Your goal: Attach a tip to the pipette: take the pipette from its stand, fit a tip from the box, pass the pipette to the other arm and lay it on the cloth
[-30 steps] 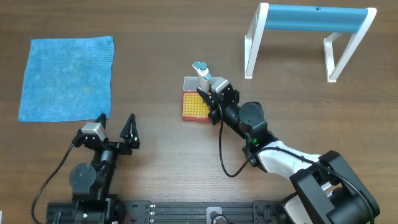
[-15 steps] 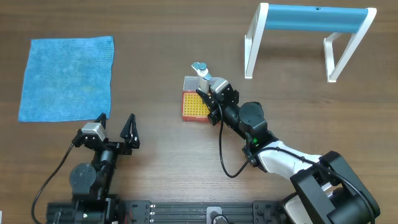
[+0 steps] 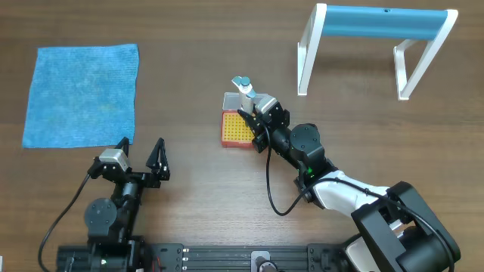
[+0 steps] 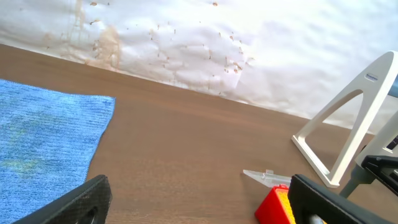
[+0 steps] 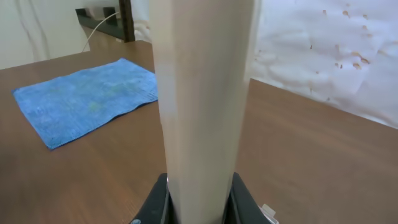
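My right gripper [image 3: 257,113] is shut on the white pipette [image 3: 246,94], which stands upright over the tip box [image 3: 236,128], a red box with a yellow tip grid and an open clear lid. From the right wrist the pipette's pale body [image 5: 204,106] rises right between the fingers [image 5: 155,202]. The blue cloth [image 3: 81,94] lies flat at the far left, also seen as the cloth [image 4: 43,146] and the cloth [image 5: 84,99]. My left gripper [image 3: 141,155] rests open near the front left, fingers [image 4: 68,205] wide apart with nothing between them. The white and blue pipette stand [image 3: 378,41] is at the far right.
The stand's white leg [image 4: 348,130] and the red tip box corner [image 4: 277,205] lie ahead of the left gripper. A black cable [image 3: 272,193] loops beside the right arm. Bare wooden table [image 3: 189,45] stretches between cloth and stand.
The right gripper and pipette have stayed still over the tip box. The left arm has not moved.
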Available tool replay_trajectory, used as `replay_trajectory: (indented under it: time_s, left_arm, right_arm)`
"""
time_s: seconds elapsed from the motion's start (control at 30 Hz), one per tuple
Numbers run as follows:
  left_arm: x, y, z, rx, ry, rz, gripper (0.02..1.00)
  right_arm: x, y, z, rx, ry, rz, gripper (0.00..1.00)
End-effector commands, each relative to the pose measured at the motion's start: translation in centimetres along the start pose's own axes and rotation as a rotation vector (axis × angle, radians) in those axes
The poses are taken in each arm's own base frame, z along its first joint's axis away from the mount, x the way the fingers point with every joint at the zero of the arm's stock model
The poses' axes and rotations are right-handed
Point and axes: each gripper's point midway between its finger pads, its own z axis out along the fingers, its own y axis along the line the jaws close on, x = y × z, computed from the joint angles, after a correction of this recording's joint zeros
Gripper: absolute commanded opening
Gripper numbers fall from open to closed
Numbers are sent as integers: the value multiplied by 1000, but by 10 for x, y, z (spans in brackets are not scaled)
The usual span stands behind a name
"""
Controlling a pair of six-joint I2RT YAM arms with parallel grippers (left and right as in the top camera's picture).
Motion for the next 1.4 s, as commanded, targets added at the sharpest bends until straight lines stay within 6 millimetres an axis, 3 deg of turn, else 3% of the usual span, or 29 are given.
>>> replay_trajectory:
  time_s: [0.03, 0.2, 0.43, 1.4]
  left_arm:
    - [1, 0, 0, 3, 3, -13, 921]
    - [1, 0, 0, 3, 3, -12, 919]
    - [1, 0, 0, 3, 3, -13, 921]
    - [1, 0, 0, 3, 3, -12, 921]
  right_arm:
    - [10, 4, 3, -21, 33, 12, 71]
    - [20, 4, 5, -21, 59, 19, 71]
    - [17, 2, 11, -19, 28, 11, 71]
    - [103, 8, -5, -25, 291, 81, 71]
